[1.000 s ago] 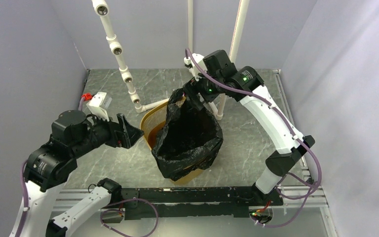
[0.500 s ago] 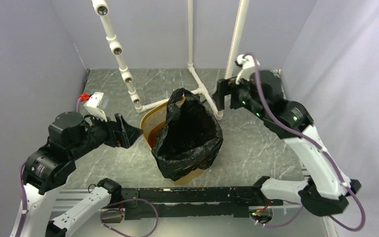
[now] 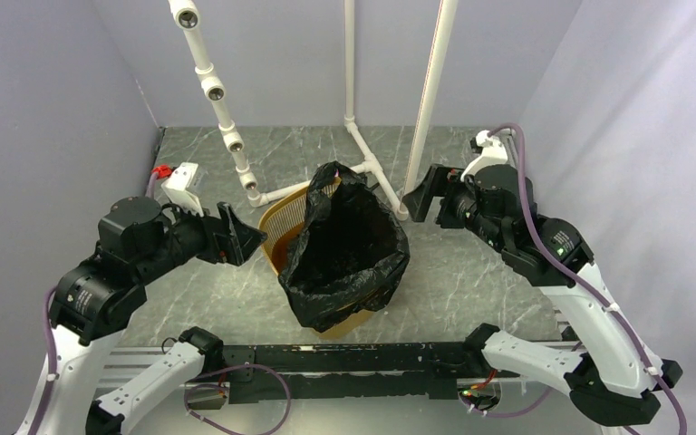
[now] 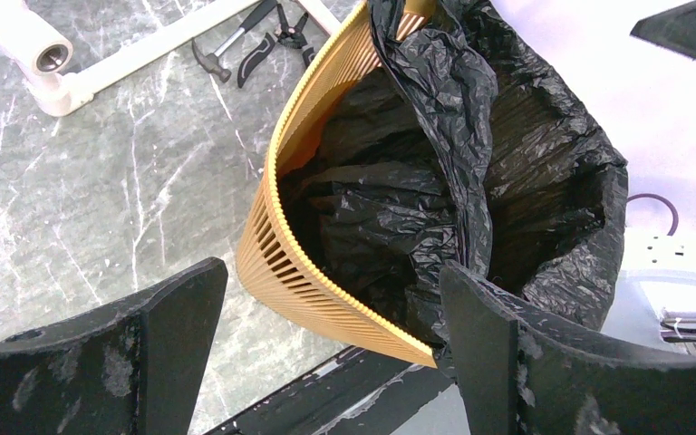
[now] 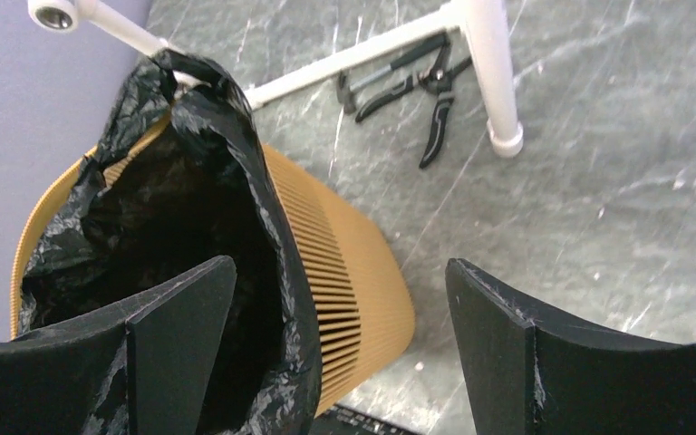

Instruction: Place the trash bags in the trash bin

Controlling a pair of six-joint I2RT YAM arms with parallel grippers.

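The trash bag (image 3: 349, 258), one thin, glossy, crinkled black plastic sack, sits in the centre of the overhead view. It is already in the yellow-orange slatted plastic trash bin (image 3: 283, 227), its mouth gaping upward. On the side nearest my bases and on the frame's right, the film is folded out over the rim and hangs down the outside wall, so only a sliver of yellow shows at the bottom there. Just left of the bin hangs my left gripper (image 3: 240, 237), fingers spread wide around nothing, near the rim but not touching it. Its wrist view shows the left-hand rim bare, with the plastic slumped in folds inside the basket. Right of centre and a little farther back, my right gripper (image 3: 420, 195) is likewise spread wide and empty. It is apart from the bag and pointed toward its far right edge. At the far rim a peak of loose film stands up above the basket. Beyond it, a small black-handled hammer (image 4: 227, 41) and black-handled pliers (image 5: 435, 113) lie on the grey marbled tabletop (image 3: 480, 272) beside the white plastic pipe frame (image 3: 352, 82), in the upper middle of the frame. I judge the bag as good as placed and the step in hand as seating it properly. The next move calls for my left fingers to pinch the slack edge inside the bare rim and draw it outward over that lip, gently enough that the light bin does not tip or slide.
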